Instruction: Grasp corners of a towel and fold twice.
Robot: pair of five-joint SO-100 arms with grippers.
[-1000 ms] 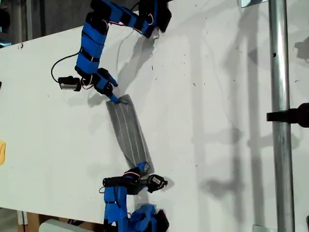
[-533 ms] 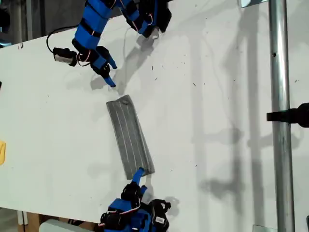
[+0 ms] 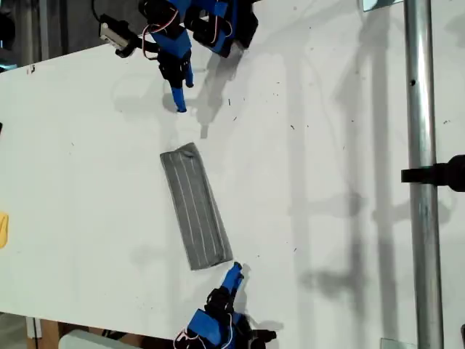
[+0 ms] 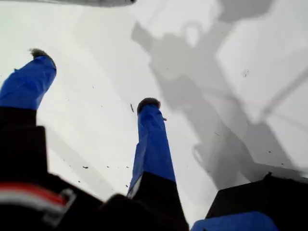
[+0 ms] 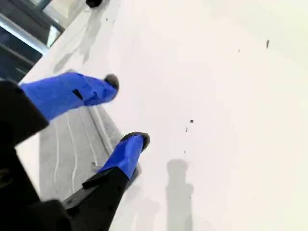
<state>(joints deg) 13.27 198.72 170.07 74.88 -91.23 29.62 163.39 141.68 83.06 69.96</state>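
The towel (image 3: 195, 207) lies flat on the white table (image 3: 327, 145) as a narrow grey striped strip, running slantwise in the middle of the exterior view. My first gripper (image 3: 180, 98) hangs open above the table beyond the towel's upper end, well apart from it; the first wrist view shows its fingers (image 4: 154, 139) spread over bare table, gripper (image 4: 95, 79) empty. My second gripper (image 3: 234, 273) is open just off the towel's lower end. In the second wrist view the towel (image 5: 72, 154) lies beside that empty gripper (image 5: 126, 110).
A metal pole (image 3: 421, 182) with a black clamp (image 3: 445, 174) crosses the exterior view's right side. A small yellow object (image 3: 3, 229) sits at that view's left edge. Arm shadows fall on the table near the first gripper.
Both grippers have drawn away from the towel's ends, the first toward the exterior view's top, the second toward its bottom. The towel stays lying flat.
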